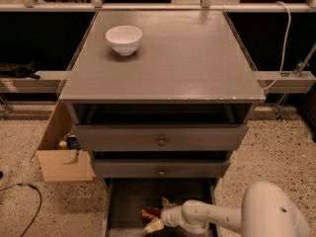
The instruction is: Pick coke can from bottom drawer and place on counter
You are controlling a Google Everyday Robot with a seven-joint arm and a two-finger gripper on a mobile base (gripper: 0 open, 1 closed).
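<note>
The coke can (149,213), small, red and shiny, lies on the dark floor of the open bottom drawer (127,200) near its front middle. My gripper (158,215) is down inside the drawer right at the can, reaching in from the right on the white arm (217,216). The arm's bulky white body fills the bottom right corner. The counter (177,58), a broad grey slab, tops the cabinet above.
A white bowl (123,38) sits on the counter's back left. Two closed grey drawer fronts with round knobs (161,141) overhang the open drawer. An open cardboard box (61,164) stands on the speckled floor left of the cabinet, near a black cable (24,189).
</note>
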